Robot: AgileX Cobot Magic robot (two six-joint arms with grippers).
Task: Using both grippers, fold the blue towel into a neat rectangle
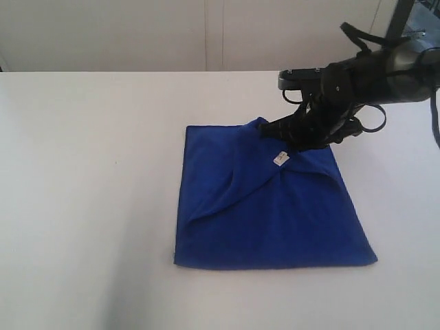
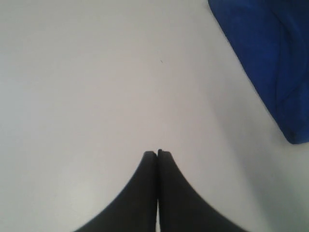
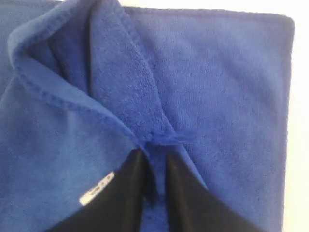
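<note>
One loose fold is made: a corner of the blue towel (image 1: 275, 220), lying mid-way across the bench (image 1: 82, 172), is drawn over its top, rumpled, not yet a rectangle. The right gripper (image 3: 155, 154) has narrow-set fingers at a pinched ridge of cloth; whether they grip it I cannot tell. The left gripper (image 2: 158, 153), fingers pressed together and holding nothing, hangs beside the towel.

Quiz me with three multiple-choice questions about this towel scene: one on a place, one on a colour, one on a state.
1. The right gripper is: A at the towel; B over bare tabletop; C over a bowl.
2. The towel is: A red; B blue; C green.
3. The left gripper is: A wide open; B shut on cloth; C shut, empty.

Answers: 1 A, its fingers straddle a raised fold; 2 B, deep blue all over; 3 C, its fingers meet above the white table.
</note>
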